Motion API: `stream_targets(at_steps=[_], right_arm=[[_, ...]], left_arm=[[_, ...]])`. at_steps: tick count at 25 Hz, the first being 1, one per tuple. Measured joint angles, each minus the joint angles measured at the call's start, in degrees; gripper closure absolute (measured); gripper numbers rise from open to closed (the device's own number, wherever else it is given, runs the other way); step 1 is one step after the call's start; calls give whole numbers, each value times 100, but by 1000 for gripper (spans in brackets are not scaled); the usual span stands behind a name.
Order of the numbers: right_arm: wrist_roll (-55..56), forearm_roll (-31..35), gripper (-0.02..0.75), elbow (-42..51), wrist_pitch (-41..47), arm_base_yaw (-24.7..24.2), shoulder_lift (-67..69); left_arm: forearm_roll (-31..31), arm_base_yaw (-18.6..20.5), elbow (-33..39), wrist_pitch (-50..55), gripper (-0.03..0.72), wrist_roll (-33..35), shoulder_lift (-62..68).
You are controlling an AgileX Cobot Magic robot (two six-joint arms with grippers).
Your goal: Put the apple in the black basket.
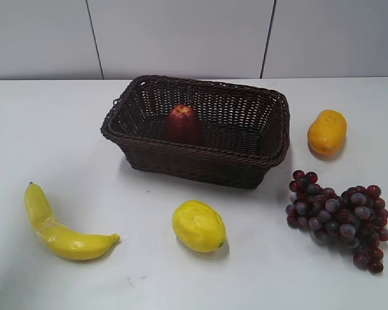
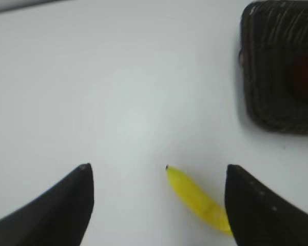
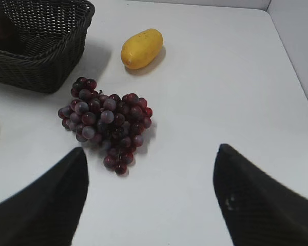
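The apple sat inside the black basket; I judged the task finished, with both pincers, left and right, released and nothing left to grasp.

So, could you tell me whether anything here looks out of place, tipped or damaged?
Nothing stands out. The apple sits upright inside the basket, which stands level and looks intact. The banana, lemon, grapes and orange fruit lie apart on the table, none spilled.
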Motion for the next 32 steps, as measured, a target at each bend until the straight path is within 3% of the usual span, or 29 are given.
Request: stream_targets(at_steps=[6, 13, 22, 32], right_arm=[[0, 0, 167, 0, 0, 0, 0], [0, 0, 167, 0, 0, 0, 0], [0, 0, 167, 0, 0, 0, 0], [0, 0, 167, 0, 0, 0, 0]], left_arm=[[-166, 804, 2715, -365, 97, -4, -2133], [-199, 909, 4777, -1013, 97, -4, -4911], [-172, 909, 5507, -702, 98, -4, -7558], [44, 909, 6028, -735, 98, -4, -7864]])
